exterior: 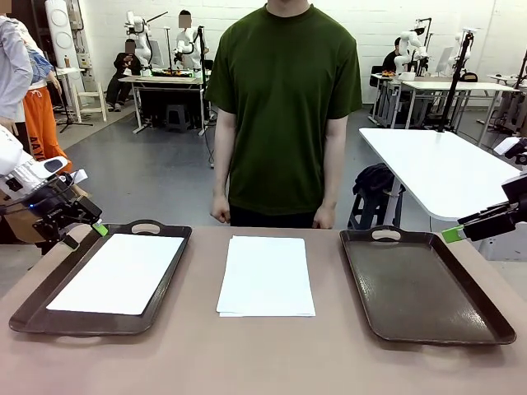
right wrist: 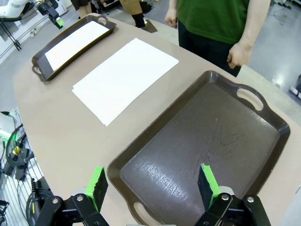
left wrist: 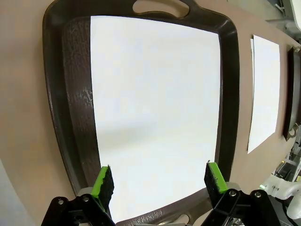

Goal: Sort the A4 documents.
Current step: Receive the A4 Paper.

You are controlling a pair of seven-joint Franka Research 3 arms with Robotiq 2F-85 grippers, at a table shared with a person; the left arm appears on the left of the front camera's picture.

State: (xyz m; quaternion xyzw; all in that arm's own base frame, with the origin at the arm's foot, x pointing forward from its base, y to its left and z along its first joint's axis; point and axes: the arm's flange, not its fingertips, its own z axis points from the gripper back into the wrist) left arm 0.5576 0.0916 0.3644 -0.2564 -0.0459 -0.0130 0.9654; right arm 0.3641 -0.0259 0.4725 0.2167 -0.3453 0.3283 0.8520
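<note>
At centre of the front view: stack of A4 documents (exterior: 265, 276), flat on the brown table (exterior: 263, 362). Lies between two dark brown trays, touching neither. At lower left: left tray (exterior: 82, 323), with a single A4 sheet (exterior: 119, 273) flat inside it, covering most of the floor. At lower right: right tray (exterior: 420, 288), bare and glossy inside.

At the left edge, just above the far corner of the left tray: left gripper (exterior: 85, 234). Hangs clear of tray and paper. In the left wrist view, green pads (left wrist: 102, 182) spread wide at the bottom of the frame, nothing between them, single A4 sheet (left wrist: 155, 108) beyond.

At the right edge, off the far right corner of the right tray: right gripper (exterior: 453, 233). In the right wrist view, fingers (right wrist: 96, 186) likewise fully apart and holding nothing, above the near end of the right tray (right wrist: 202, 141); stack of A4 documents (right wrist: 124, 80) at upper left.

At the far side of the table, top centre: person (exterior: 284, 107) in a green T-shirt, arms down.
</note>
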